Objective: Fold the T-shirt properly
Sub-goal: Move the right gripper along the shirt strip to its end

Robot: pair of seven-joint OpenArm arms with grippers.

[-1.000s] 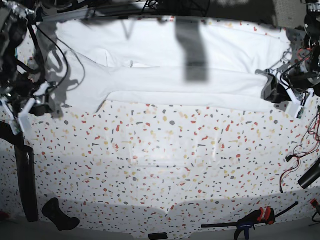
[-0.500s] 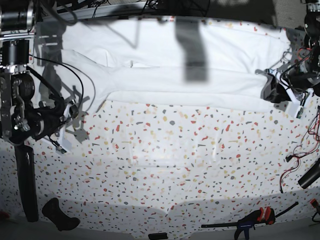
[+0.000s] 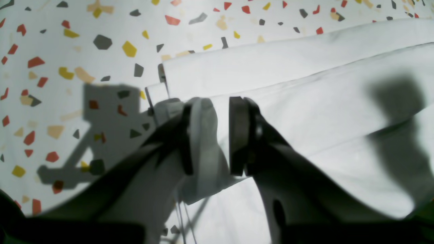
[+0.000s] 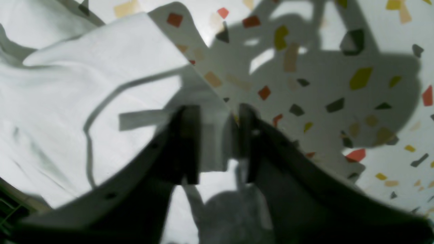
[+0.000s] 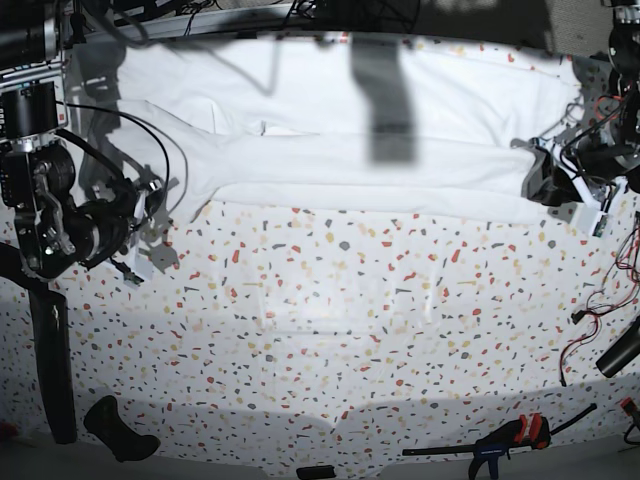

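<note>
The white T-shirt (image 5: 330,130) lies flat across the far side of the speckled table, folded into a long band. My left gripper (image 5: 542,185) is at the shirt's right end. In the left wrist view this gripper (image 3: 218,135) is partly open and empty above the T-shirt (image 3: 305,67) at its edge. My right gripper (image 5: 145,245) is by the shirt's near-left corner. In the right wrist view this gripper (image 4: 217,142) is open, its jaws standing either side of a corner of the T-shirt (image 4: 84,84), low over the table.
The terrazzo table (image 5: 350,300) stretches in front of the shirt. A clamp (image 5: 510,435) lies at the front right, a black object (image 5: 120,430) at the front left. Loose cables (image 5: 600,320) hang at the right edge. A black post (image 5: 50,360) stands at the left.
My right arm has swung in from the left edge toward the shirt's near-left corner. The left gripper and the shirt have stayed put.
</note>
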